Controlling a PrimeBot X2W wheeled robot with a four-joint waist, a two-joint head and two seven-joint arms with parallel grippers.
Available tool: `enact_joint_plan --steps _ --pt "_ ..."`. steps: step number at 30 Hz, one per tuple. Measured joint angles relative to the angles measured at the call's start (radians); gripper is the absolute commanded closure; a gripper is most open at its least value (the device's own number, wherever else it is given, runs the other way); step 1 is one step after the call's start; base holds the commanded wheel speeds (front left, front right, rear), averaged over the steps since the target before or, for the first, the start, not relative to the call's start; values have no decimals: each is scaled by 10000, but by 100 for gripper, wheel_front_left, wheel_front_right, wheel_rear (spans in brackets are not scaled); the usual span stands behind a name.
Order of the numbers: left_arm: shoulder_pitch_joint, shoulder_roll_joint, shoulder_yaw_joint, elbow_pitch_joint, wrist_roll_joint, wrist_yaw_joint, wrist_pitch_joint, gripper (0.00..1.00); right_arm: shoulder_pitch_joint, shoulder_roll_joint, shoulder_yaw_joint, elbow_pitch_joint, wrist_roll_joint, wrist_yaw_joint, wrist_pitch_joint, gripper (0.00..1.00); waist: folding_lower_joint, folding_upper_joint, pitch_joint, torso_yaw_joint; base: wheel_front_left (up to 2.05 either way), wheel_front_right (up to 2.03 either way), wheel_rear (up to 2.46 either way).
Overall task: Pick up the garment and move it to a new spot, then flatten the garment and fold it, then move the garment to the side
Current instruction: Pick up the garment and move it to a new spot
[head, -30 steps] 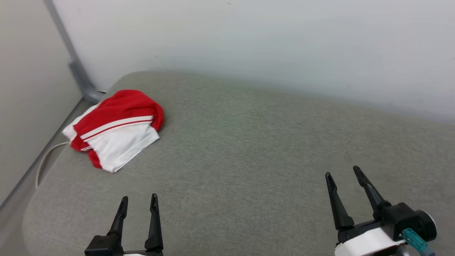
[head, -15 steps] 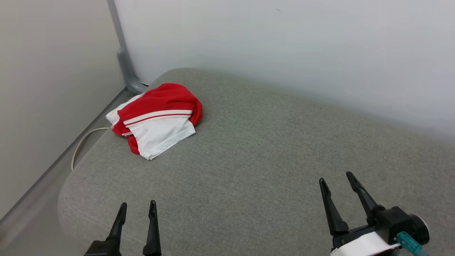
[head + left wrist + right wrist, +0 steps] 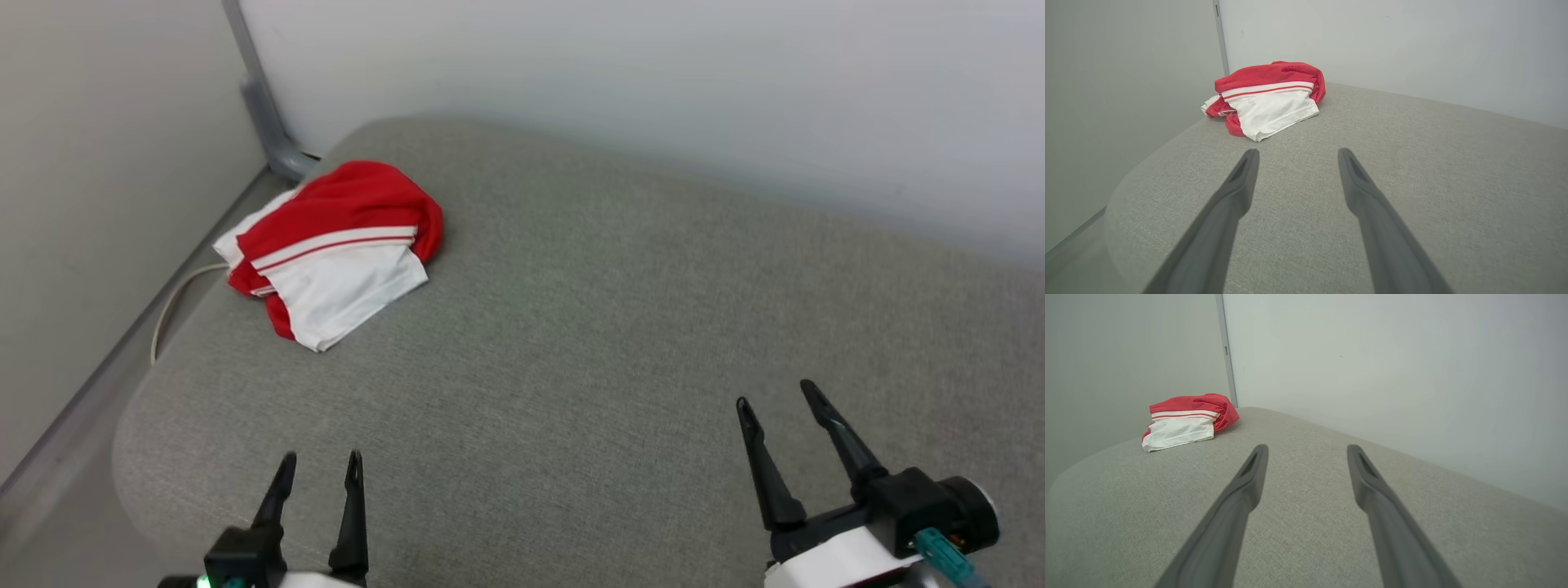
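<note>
The garment (image 3: 331,249) lies bunched in a soft heap at the far left corner of the cushion (image 3: 588,327), a grey, coarse-woven pad with rounded edges. The head view takes in a pale cable (image 3: 167,306) curving just beside that corner and the foot of a grey post (image 3: 260,114). The left wrist view brings out the garment's finely textured red cloth, smooth white sleeve and thin striped trim. The left gripper (image 3: 320,457) and right gripper (image 3: 774,394) hover near the front edge, well apart from the garment. Their tapered dark fingers are spread and grasp nothing.
</note>
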Motion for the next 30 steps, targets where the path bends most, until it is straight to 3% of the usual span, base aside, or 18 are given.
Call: enact_joint_plan --steps 5,10,20,26,30 --pt "-1167 50 307 523 27 -364 0 0 -61 -646 -44 -506 -19 0 0 0 0 1 870 -235 0 0 0" --pt "-3097 802 368 1906 -44 -786 272 0 -130 -1659 -201 -1160 107 0 0 0 1 0 1968 -423 0 0 0" --pt "-7000 2857 221 2849 -631 -1135 3678 0 -218 -2913 -892 -2251 648 0 0 0 3 0 4157 -874 0 0 0" --pt "-8377 3457 460 3365 -1423 -1177 5810 0 -315 -3281 -1124 -2698 777 0 0 0 3 0 5171 -1229 0 0 0" --pt "-8607 3509 683 3670 -2138 -1179 7058 0 -304 -3457 -1233 -2851 823 0 0 0 3 0 5610 -1453 0 0 0"
